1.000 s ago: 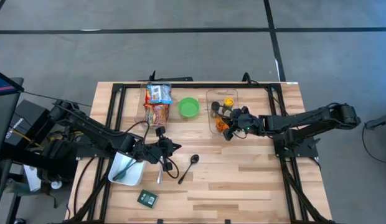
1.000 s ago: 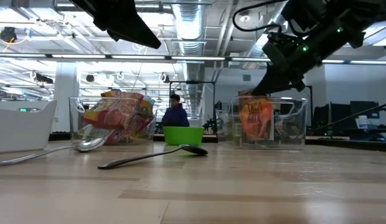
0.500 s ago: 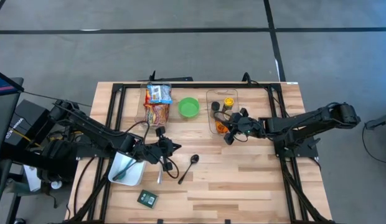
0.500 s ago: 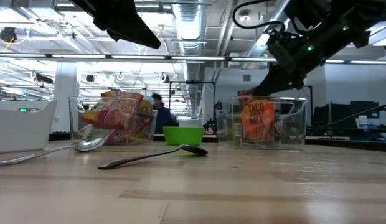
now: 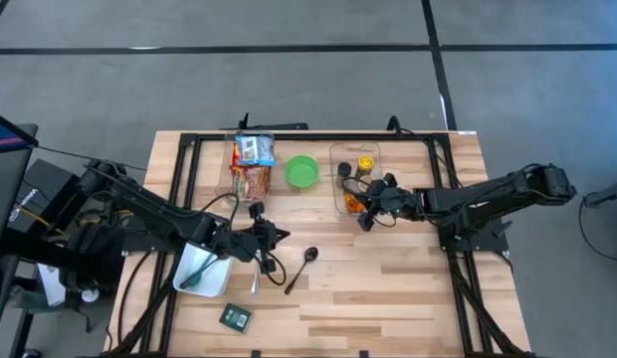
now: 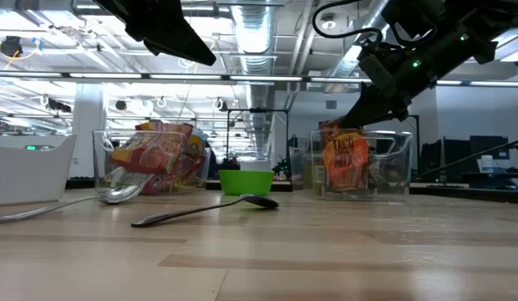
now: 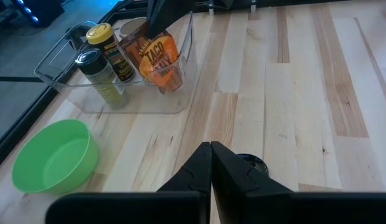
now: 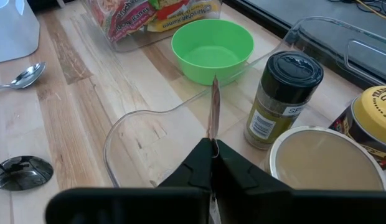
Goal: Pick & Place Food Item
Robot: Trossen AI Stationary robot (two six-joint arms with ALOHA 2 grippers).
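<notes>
An orange taco mix packet [image 6: 342,163] stands upright inside a clear bin [image 6: 393,167] at the far right of the table. It also shows in the left wrist view [image 7: 159,59]. My right gripper [image 5: 361,209] reaches into the bin's near end and is shut on the packet's top. My left gripper [image 5: 271,237] hovers shut and empty above the table's middle left, near a black spoon [image 5: 304,264]. A green bowl [image 5: 302,172] stands on the table left of the bin. My right gripper pinches the packet's top edge [image 8: 213,106] between its two fingers, coming slanting down from the table's right. The packet hangs upright below the fingers inside the bin. Whether its lower edge [image 6: 342,189] rests on the bin's floor, I cannot tell.
The bin also holds two spice jars [image 7: 96,74] and a can with a tan lid [image 8: 324,165]. A second clear bin with snack bags [image 5: 251,169] stands far left. A white tray [image 5: 201,270], a silver spoon [image 5: 255,283] and a small green packet [image 5: 235,317] lie near left.
My right gripper has shifted a little toward the table's near edge with the taco packet, staying shut on it. The packet has stayed upright inside the bin.
</notes>
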